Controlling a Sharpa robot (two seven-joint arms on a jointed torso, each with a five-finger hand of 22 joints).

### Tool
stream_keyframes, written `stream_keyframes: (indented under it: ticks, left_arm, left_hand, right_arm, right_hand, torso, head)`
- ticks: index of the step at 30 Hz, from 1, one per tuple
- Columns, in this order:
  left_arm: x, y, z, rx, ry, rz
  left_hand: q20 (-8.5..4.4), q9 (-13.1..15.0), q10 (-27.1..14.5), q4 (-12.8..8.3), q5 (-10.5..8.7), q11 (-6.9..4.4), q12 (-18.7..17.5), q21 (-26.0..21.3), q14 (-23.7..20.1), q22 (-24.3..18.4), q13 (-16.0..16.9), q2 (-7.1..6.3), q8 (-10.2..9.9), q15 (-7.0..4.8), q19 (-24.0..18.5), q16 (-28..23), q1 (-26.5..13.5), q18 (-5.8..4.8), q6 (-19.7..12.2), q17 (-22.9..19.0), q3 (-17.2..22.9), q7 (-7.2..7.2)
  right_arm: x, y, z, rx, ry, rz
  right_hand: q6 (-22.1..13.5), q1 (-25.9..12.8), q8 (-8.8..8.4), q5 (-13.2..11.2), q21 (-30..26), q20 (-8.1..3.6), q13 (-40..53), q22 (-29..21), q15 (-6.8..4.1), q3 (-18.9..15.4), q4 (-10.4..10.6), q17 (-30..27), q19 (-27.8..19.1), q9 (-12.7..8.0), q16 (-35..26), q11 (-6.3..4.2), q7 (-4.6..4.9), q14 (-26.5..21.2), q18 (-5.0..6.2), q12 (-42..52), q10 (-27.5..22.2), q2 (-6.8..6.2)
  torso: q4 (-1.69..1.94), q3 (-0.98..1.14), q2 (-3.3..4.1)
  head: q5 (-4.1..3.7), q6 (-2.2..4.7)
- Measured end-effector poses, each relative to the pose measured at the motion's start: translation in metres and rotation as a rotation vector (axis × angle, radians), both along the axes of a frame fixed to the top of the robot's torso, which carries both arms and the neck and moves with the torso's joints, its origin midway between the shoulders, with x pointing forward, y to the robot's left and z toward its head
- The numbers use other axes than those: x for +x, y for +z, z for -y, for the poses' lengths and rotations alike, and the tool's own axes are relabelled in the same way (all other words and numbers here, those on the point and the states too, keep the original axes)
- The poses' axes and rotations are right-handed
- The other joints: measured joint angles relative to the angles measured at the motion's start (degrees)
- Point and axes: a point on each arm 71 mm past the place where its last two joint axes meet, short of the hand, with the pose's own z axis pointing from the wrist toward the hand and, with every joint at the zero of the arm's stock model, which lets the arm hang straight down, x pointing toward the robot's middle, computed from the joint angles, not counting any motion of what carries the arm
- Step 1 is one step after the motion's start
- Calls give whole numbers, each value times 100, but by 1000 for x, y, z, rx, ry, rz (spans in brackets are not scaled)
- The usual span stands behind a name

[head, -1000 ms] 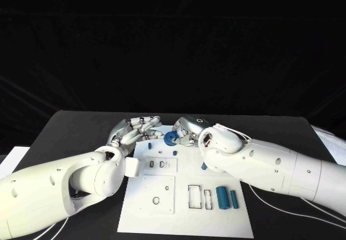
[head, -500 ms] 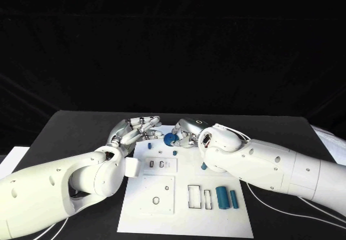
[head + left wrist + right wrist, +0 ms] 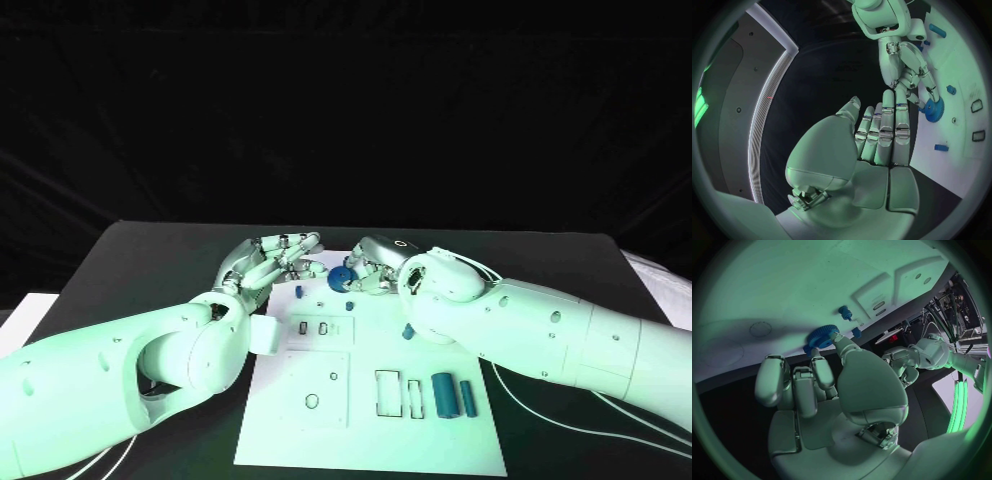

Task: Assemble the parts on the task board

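Note:
My right hand (image 3: 371, 264) pinches a blue gear (image 3: 342, 279) between thumb and a finger, low over the far end of the white task board (image 3: 368, 430). The right wrist view shows the gear (image 3: 821, 337) at that hand's (image 3: 817, 385) fingertips, close above the board. My left hand (image 3: 274, 257) hovers at the board's far left corner with fingers stretched out and nothing in them. In the left wrist view its fingers (image 3: 882, 135) point toward the right hand (image 3: 904, 65) and the gear (image 3: 932, 106). Two blue cylinders (image 3: 453, 395) lie side by side on the near right of the board.
Small blue pegs (image 3: 299, 292) (image 3: 348, 304) stand in the board near the gear, and another small blue piece (image 3: 408, 332) sits beside my right forearm. Cut-out slots (image 3: 389, 392) and a round hole (image 3: 312, 401) mark the near half of the board. Black table (image 3: 159, 270) surrounds it.

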Motion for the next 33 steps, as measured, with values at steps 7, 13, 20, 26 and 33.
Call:
stream_keyframes:
  ticks: [7,13,20,26,33]
  left_arm:
    - [1,-1,-3,3,7,-1]
    - [8,-3,-10,12,28,-1]
    - [14,-6,-15,15,38,1]
    - [16,-7,-15,13,35,2]
    - [16,-8,-14,11,31,2]
  left_hand:
    - [0,0,0,0,0,0,0,0,0,0,0,0,0,0,0,0,0,1,0,1,0,0]
    - [0,0,0,-2,0,0,0,0,-3,-6,0,0,0,3,0,0,0,0,0,6,2,0]
    - [0,1,0,-15,0,0,0,0,-19,-5,1,0,0,19,0,0,0,0,0,6,15,0]
    - [0,1,0,-15,0,0,0,0,-19,-5,1,0,0,19,0,0,0,0,0,10,15,0]
    - [0,1,0,-15,0,0,0,0,-19,-5,1,0,0,19,0,0,0,1,0,10,15,0]
  right_arm:
    - [-4,14,27,79,23,67]
    - [-13,31,69,148,31,97]
    - [-14,36,136,212,1,92]
    - [-10,24,178,233,-20,73]
    - [-5,2,200,233,-39,25]
  right_hand:
    - [17,30,-7,99,0,9,63,32,0,17,-17,0,9,7,0,-8,-17,0,0,51,54,30]
    - [97,92,32,99,5,8,27,20,0,43,-44,0,9,24,0,-8,-39,0,1,51,54,-15]
    - [144,327,72,62,55,8,54,109,0,153,-219,0,9,28,5,-8,-41,0,0,51,54,-9]
    - [144,386,72,-197,93,7,54,195,0,150,-280,4,51,20,28,-8,-41,0,1,50,54,-21]
    - [144,404,72,-258,93,7,53,196,0,119,-311,4,51,15,28,-8,-41,0,1,51,54,-39]
  torso:
    - [-16,13,-14]
    - [-62,43,-62]
    - [-157,97,-134]
    - [-246,140,-173]
    - [-293,175,-189]
  head:
    - [1,31]
    - [20,38]
    - [22,60]
    - [-25,58]
    - [-80,36]
